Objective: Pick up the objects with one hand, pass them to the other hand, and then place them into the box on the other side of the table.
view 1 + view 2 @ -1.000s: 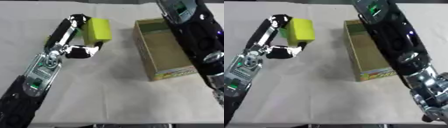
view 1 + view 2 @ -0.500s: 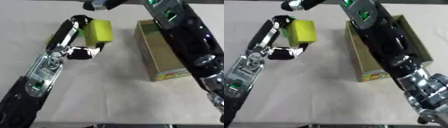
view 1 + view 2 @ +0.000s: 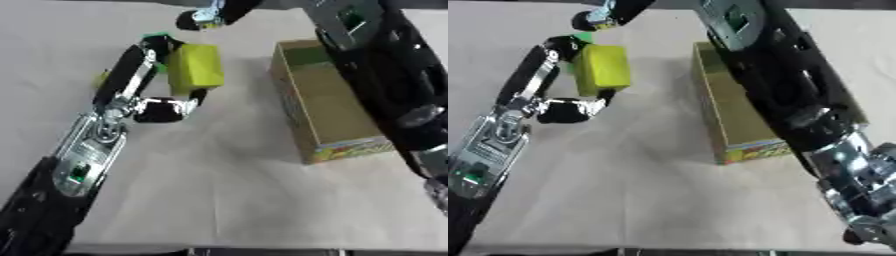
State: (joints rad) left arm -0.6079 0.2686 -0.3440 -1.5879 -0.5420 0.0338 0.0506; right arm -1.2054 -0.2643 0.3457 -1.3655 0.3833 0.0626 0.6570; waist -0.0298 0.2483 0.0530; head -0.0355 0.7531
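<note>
My left hand holds a yellow-green block up above the table, fingers on its left side and thumb curled under it. The right arm crosses over the open cardboard box from the right. Its hand shows only in part at the top edge, just above the block and apart from it. The box looks empty inside where the arm does not hide it.
A small green thing peeks out behind the left hand's fingers, and a yellowish bit shows left of the left arm. The pale cloth-covered table spreads in front; its near edge runs along the bottom.
The right arm has swung left over the box, and its hand has come into sight at the top above the block. The left hand keeps holding the block.
</note>
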